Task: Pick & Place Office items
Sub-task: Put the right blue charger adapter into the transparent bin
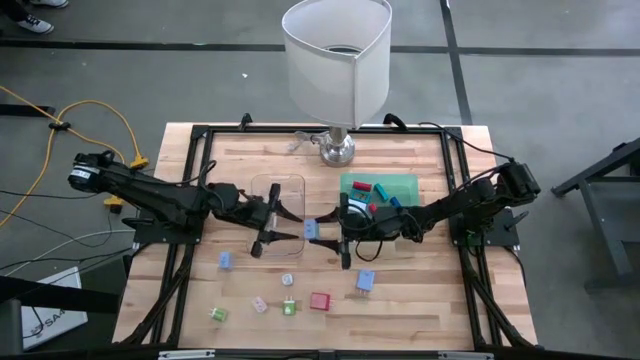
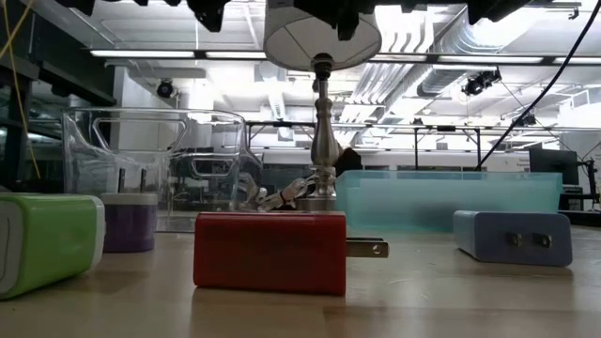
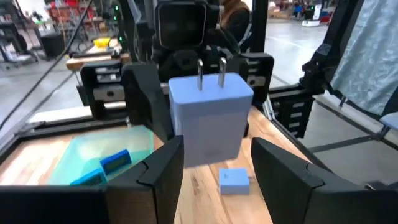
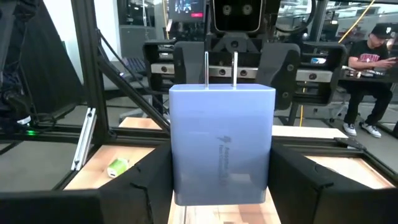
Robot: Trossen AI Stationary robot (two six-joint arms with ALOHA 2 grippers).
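pale blue charger hanging between two grippers, sorting partly done

the right gripper [image 4: 222,182] is hovering over the middle of the table, and its two dark fingers are looking clamped on the sides of a pale blue plastic plug-in charger block [image 4: 222,146]. the left gripper [image 3: 214,167] is facing it from the other side, with its fingers standing apart on either side of the block's lower end; whether they are touching it is not showing.

the block is sitting upright in the air with its two metal prongs pointing up, smooth-sided, with a faint logo on one face.

just beside the right arm, the flat green translucent tray [image 1: 405,183] is already holding a few red, blue and teal pieces. the clear plastic rectangular tray [image 1: 290,183] by the left arm is looking bare. nearer the front edge, several pieces are waiting loose on the wooden table [image 1: 420,300]: a red block [image 1: 319,301], a blue block [image 1: 366,281], green, pink and pale ones. judging by this, well over half the job is remaining.
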